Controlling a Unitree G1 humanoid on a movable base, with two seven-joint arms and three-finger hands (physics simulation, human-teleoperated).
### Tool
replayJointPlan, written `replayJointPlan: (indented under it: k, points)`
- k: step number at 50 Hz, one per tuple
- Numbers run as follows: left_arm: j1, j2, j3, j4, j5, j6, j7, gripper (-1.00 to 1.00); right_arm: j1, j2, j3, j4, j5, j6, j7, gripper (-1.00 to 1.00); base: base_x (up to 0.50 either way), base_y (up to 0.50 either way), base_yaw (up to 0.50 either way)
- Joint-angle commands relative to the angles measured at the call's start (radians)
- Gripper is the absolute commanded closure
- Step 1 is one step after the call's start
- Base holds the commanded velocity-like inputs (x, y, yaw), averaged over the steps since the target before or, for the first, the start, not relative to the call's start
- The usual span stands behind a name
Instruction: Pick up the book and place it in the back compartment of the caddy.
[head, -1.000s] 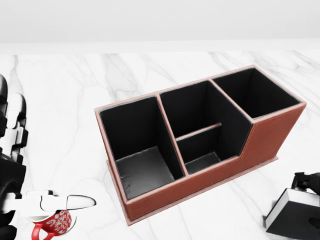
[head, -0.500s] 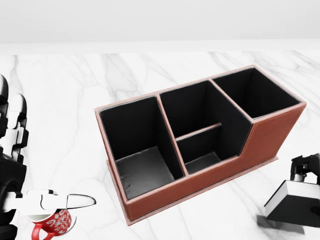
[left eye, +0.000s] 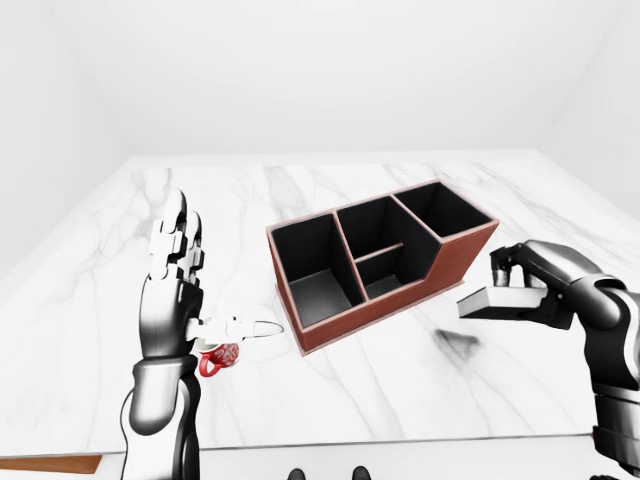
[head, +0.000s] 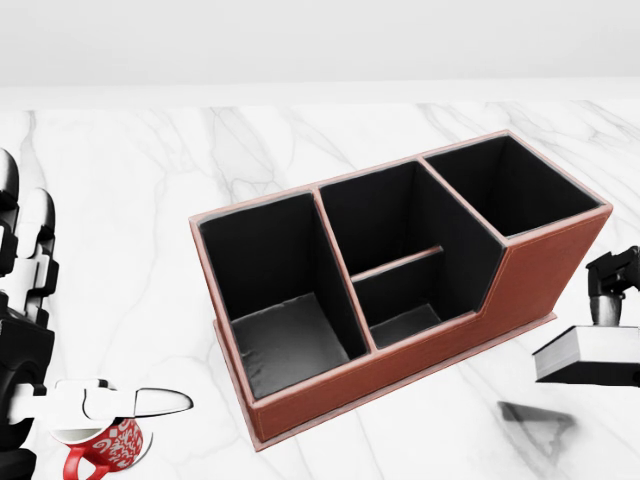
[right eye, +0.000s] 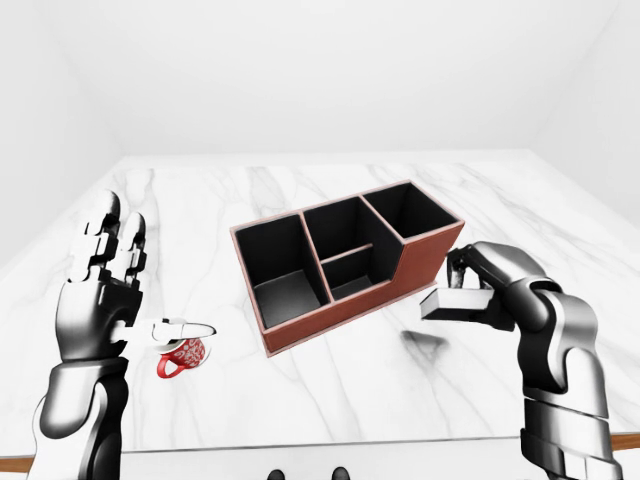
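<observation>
Worktop (left eye: 400, 380): white marble with grey veins, filling the middle of every view.
Caddy (head: 520, 290): reddish-brown case with black lining, set slantwise at the centre of the head view; one large compartment at its left end, a middle section split by a low divider, and a taller compartment at its upper right end. All compartments look empty.
Book (left eye: 495, 303): dark cover with pale page edges, lying roughly level in the air at the right of the left-eye view, just beside the caddy's right end and apart from it. Its shadow (head: 535, 420) falls on the worktop below, so it is clear of the surface.
Right hand (right eye: 470, 275): fingers curled over the top of the book, gripping it; the arm enters from the lower right.
Left hand (left eye: 178, 258): raised at the left of the left-eye view, fingers straight and spread, thumb pointing right; it holds nothing.
Mug (right eye: 184, 357): red with a white pattern, on the worktop just under the left hand's thumb, well left of the caddy.
</observation>
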Motion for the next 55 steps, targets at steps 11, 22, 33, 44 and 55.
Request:
replayJointPlan:
  k: [11, 22, 33, 44, 55]
  points:
    - [-0.002, 0.001, 0.005, -0.01, -0.004, 0.0, -0.001, -1.0, -0.06, -0.004, -0.028, -0.247, 0.026, 0.0, 0.0, 1.0, 0.0, 0.0, 0.0]
    - [-0.003, 0.001, 0.005, -0.008, -0.005, 0.0, -0.001, -1.0, -0.07, 0.006, -0.009, -0.283, 0.009, 0.0, 0.0, 1.0, 0.0, 0.0, 0.0]
    - [-0.005, 0.002, 0.012, -0.017, -0.01, 0.0, -0.002, -1.0, -0.131, 0.023, 0.041, -0.298, 0.014, 0.0, 0.0, 1.0, 0.0, 0.0, 0.0]
    - [-0.007, 0.002, 0.013, -0.018, -0.011, 0.0, -0.001, -1.0, -0.204, 0.039, 0.097, -0.275, 0.009, 0.0, 0.0, 1.0, 0.0, 0.0, 0.0]
    - [-0.008, 0.003, 0.017, -0.027, -0.014, 0.0, -0.002, -1.0, -0.264, 0.068, 0.147, -0.237, 0.004, 0.0, 0.0, 1.0, 0.0, 0.0, 0.0]
